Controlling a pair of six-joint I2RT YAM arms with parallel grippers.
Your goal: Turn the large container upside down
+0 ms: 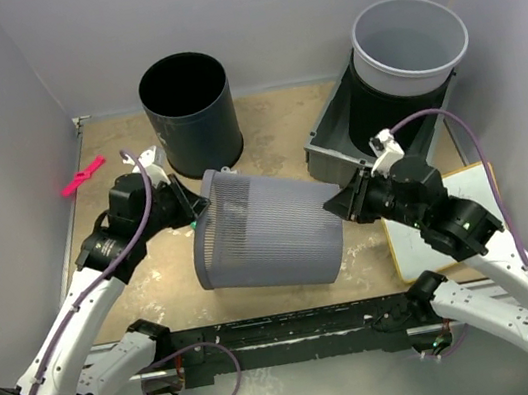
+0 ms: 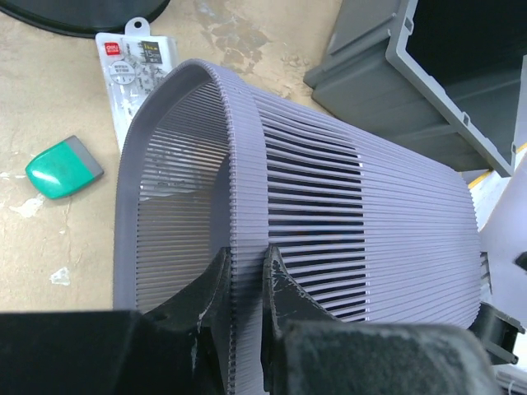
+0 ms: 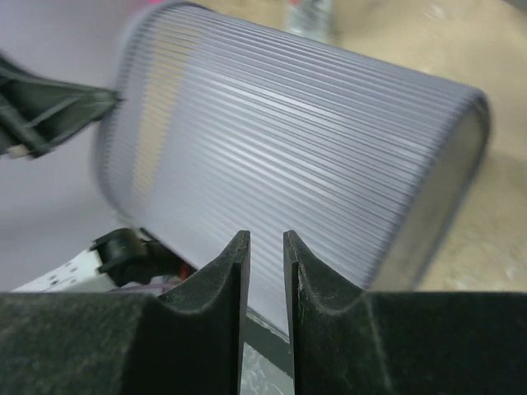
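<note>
The large container is a grey slatted basket (image 1: 270, 232) lying on its side mid-table, its open mouth to the left and its base to the right. It also shows in the left wrist view (image 2: 370, 206) and the right wrist view (image 3: 288, 140). My left gripper (image 1: 196, 214) is shut on the basket's rim, one finger inside and one outside (image 2: 245, 263). My right gripper (image 1: 339, 207) is at the basket's base end. Its jaws (image 3: 266, 247) stand a narrow slit apart with nothing between them.
A black bin (image 1: 188, 109) stands upright behind the basket. A light grey bin (image 1: 409, 43) sits in a black bin in a grey crate (image 1: 330, 136) at the back right. A white plastic package and a green eraser-like block (image 2: 63, 167) lie by the basket's mouth. A pink clip (image 1: 83, 175) lies at the left, and a white board (image 1: 424, 247) at the right.
</note>
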